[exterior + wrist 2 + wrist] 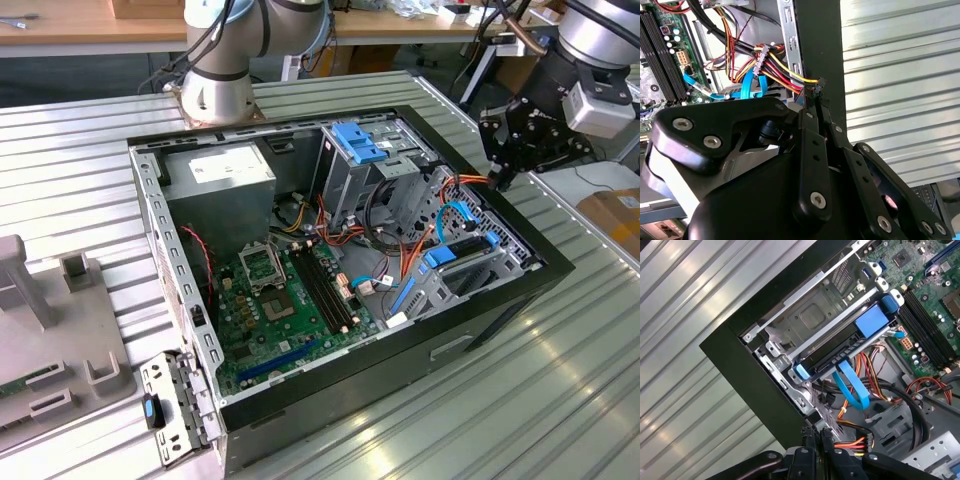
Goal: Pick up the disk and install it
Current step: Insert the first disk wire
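gripper (497, 172) at case wall (535, 225); disk (870, 322) in bay (810, 315), lengthwise along adjoining wall (400, 365)

**Arm extended, gripper drawn closed**

The arm (228, 35) rises from its base (215, 100) at the top of the exterior view, left of centre, with joints of light grey and silver. Its wrist (600, 35) sits at the exterior view's upper right and is angled downward. The black gripper (497, 176) hangs below the wrist, pointing down and toward the exterior view's left. In the second wrist view, the fingers (812, 150) run side by side and converge at their ends. In the first wrist view, the fingertips (806, 441) stand drawn close together.
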Robot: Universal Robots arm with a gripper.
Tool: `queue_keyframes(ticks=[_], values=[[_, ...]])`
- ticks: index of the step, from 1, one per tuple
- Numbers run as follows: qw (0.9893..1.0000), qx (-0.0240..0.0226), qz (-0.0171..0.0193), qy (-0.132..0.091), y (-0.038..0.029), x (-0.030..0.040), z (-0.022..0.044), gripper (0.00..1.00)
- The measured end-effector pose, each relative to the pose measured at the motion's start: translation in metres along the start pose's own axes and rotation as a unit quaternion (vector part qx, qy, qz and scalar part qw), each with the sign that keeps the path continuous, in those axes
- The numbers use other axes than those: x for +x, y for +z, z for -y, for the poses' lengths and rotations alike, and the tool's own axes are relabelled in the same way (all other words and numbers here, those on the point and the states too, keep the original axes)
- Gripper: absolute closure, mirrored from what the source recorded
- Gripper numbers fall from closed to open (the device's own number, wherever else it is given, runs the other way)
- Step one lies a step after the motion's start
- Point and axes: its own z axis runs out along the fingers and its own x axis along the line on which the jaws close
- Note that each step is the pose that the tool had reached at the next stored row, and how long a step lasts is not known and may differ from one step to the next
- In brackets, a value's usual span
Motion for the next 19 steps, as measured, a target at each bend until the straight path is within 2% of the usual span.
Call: queue_keyframes(ticks=[3, 6, 9, 13, 16, 19], values=[[1.0000, 0.0000, 0.0000, 0.000, -0.0010, -0.0067, -0.0079, 0.84], [1.0000, -0.0001, 0.0000, 0.000, -0.0017, -0.0104, -0.0139, 0.84], [1.0000, -0.0001, 0.0000, 0.000, -0.0026, -0.0083, -0.0248, 0.84], [0.9999, -0.0020, -0.0026, 0.015, -0.0021, -0.0075, -0.0261, 0.84], [0.9994, -0.0031, -0.0048, 0.035, -0.0019, -0.0075, -0.0261, 0.84], [0.9970, -0.0052, -0.0092, 0.076, -0.0020, -0.0075, -0.0261, 0.84]])
